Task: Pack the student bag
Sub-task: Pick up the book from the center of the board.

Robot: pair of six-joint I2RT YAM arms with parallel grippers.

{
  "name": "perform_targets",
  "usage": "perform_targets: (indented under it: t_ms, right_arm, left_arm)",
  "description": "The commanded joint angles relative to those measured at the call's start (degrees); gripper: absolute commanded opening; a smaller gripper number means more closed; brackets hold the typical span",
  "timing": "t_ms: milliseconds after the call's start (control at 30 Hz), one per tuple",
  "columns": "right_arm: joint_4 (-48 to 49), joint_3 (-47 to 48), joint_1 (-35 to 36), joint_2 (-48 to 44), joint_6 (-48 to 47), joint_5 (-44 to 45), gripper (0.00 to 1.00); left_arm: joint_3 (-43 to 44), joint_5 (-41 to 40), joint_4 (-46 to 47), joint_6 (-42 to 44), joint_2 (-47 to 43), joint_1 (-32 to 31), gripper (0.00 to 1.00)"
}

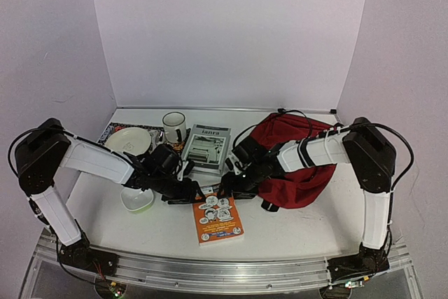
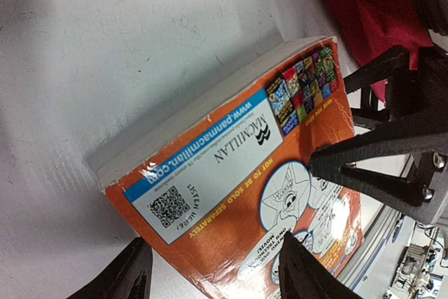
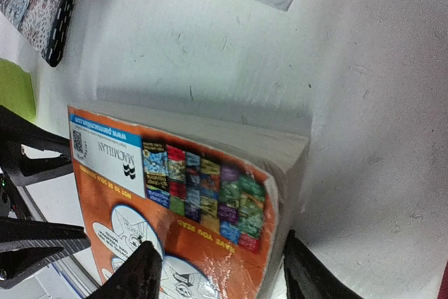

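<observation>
With left gripper (image 2: 217, 274) and right gripper (image 3: 224, 274) both spread astride the stiff orange book (image 1: 218, 220), the student bag (image 1: 301, 183) behind the right gripper looks limp and is probably best held by its rim.

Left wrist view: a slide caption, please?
Left pincer, open, at the orange book's end; right pincer opposite.

The top external view looks down from above and behind the arm bases, far enough back to show the whole table (image 1: 294, 225) around the orange book (image 1: 218, 220). The left wrist view sits close over the book's left-arm side and faces across it to the right gripper (image 2: 332, 122). The right wrist view mirrors it, facing the left gripper (image 3: 77, 199). All three views share the book.
</observation>
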Motion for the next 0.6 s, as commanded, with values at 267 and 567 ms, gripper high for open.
perform_targets:
  t_ms: [267, 567]
  right_arm:
    - [11.23, -3.91, 1.31, -7.58, 4.87, -11.21, 0.37]
    - [16.3, -6.23, 1.29, -7.76, 8.6, -10.3, 0.12]
  left_arm:
    - [1.13, -2.19, 5.28, 2.37, -2.94, 0.63, 0.62]
    - [-0.96, -4.98, 6.21, 2.42, -6.89, 0.74, 0.64]
